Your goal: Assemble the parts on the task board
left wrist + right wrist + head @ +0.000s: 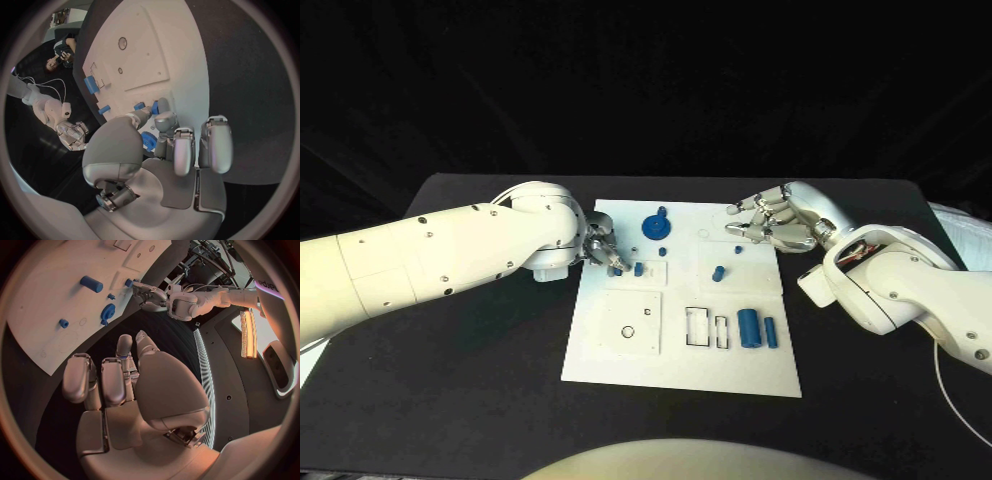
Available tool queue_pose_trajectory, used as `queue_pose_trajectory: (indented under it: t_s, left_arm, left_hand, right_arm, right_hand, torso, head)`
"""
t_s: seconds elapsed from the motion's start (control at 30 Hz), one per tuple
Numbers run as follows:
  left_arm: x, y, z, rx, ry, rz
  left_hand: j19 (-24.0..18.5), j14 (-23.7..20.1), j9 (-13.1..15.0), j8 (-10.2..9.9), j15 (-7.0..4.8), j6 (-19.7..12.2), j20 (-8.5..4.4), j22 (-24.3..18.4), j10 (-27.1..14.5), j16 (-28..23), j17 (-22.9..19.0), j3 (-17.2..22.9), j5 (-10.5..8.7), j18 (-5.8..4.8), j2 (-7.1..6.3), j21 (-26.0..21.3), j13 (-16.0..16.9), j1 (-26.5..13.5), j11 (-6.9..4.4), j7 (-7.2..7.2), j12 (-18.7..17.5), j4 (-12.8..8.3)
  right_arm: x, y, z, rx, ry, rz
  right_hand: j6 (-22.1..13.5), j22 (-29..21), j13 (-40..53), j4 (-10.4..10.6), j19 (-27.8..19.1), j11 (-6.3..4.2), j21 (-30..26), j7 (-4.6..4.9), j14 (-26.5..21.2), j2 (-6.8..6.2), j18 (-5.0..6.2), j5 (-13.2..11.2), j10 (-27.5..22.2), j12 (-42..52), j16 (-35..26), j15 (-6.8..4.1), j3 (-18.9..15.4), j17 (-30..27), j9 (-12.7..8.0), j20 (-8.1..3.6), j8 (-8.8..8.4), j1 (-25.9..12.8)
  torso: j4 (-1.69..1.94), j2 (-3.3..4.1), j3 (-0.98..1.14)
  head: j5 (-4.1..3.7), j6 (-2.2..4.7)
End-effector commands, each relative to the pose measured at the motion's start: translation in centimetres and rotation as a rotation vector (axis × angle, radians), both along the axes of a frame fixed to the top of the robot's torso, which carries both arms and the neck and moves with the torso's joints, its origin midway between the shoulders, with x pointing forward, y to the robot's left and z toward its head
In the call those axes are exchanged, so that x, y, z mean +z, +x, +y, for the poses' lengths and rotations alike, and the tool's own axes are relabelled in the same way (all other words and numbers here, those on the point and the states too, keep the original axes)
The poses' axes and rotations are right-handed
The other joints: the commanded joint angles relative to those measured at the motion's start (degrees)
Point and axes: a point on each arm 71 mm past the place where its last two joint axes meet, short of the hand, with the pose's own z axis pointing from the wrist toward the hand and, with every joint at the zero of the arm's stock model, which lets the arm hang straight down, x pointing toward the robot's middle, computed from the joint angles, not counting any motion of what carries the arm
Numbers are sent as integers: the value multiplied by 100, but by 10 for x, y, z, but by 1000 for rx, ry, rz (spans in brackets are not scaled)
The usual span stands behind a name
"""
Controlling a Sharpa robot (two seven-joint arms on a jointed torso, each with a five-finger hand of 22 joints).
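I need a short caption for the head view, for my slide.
Left hand reaches over the white task board near small blue parts; right hand hovers at its far corner.

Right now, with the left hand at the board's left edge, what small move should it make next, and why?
Probably opening the left fingers and backing away from the small blue part by its fingertips. That hand sits over the task board with fingers close around blue pieces, but a firm hold is not clear. The right hand waits at the far right corner, holding nothing.
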Motion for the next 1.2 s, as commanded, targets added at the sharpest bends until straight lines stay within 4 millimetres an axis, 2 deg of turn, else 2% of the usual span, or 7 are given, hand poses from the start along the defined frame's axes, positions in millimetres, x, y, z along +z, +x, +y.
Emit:
queue_pose_trajectory:
  t_s: [0.03,0.27,0.47,0.9,1.07,1.13,1.2]
  left_arm:
    - [-2,-1,1,1,7,17]
    - [-1,1,2,14,-1,4]
    - [2,1,4,27,-22,-25]
    - [16,-5,5,45,-175,-120]
    - [25,-3,7,95,-363,-181]
    - [27,-1,7,108,-399,-198]
    - [29,0,7,110,-413,-221]
  left_hand:
    - [120,599,-25,-39,-37,79,-40,752,42,17,1510,-124,-13,-5,-91,33,17,-226,-6,20,46,104]
    - [158,599,-75,-30,-40,182,-40,811,100,17,1510,-642,-13,-20,-291,82,80,-683,-14,7,107,373]
    - [193,599,-107,-19,-58,224,-55,867,145,17,1510,-957,-12,-35,-259,130,138,-768,-35,-19,159,492]
    - [199,599,-134,-7,-79,236,-74,875,155,17,1510,-1094,-10,-35,-125,133,126,-711,-54,-33,150,555]
    - [-343,585,-252,-144,3,-130,-22,62,-557,-16,1470,-1152,4,195,-67,-713,-891,-408,66,111,-842,628]
    - [-811,379,-291,-186,73,-349,56,-604,-1075,-461,988,-1097,-2,354,-108,-1456,-1446,-280,177,206,-1420,695]
    - [-1144,194,-305,-179,179,-556,120,-1097,-1330,-845,618,-1116,8,474,-244,-2043,-1525,-187,255,317,-1529,788]
  right_arm:
    - [0,-1,1,15,-3,0]
    - [0,-1,1,15,-3,0]
    - [-1,-1,1,15,-4,1]
    - [-3,-1,1,14,-5,6]
    - [-3,-1,0,13,-7,9]
    - [-3,-1,0,13,-7,9]
    - [-3,-1,0,13,-7,9]
  right_hand:
    - [-31,-5,-5,-1,-34,-10,-18,27,160,28,114,33,-35,-4,-37,15,-27,-7,10,2,-15,28]
    - [-32,-14,-15,2,-39,-9,-24,28,158,28,115,42,-41,-15,-45,16,-32,-15,10,2,-15,27]
    - [-32,-14,-15,2,-39,-9,-24,28,158,28,115,42,-41,-15,-45,16,-32,-15,10,2,-15,27]
    - [-35,-28,-22,2,-48,-8,-33,29,157,25,118,50,-47,-24,-51,17,-37,-19,10,2,-16,29]
    - [-35,-28,-22,2,-48,-8,-33,29,157,25,118,50,-47,-24,-51,17,-37,-19,10,2,-16,29]
    - [-35,-28,-22,2,-48,-8,-33,29,157,25,118,50,-47,-24,-51,17,-37,-19,10,2,-16,29]
    - [-36,-27,-23,3,-48,-8,-34,29,157,26,118,55,-49,-23,-51,17,-39,-18,10,2,-16,31]
  torso:
    - [5,0,-1]
    - [1,-1,-3]
    - [1,0,-7]
    - [2,-2,-5]
    - [8,-3,2]
    - [6,-2,1]
    - [-5,-2,3]
  head:
    - [-11,0]
    - [-18,6]
    - [-36,15]
    - [-56,31]
    - [-72,52]
    - [-79,68]
    - [-71,74]
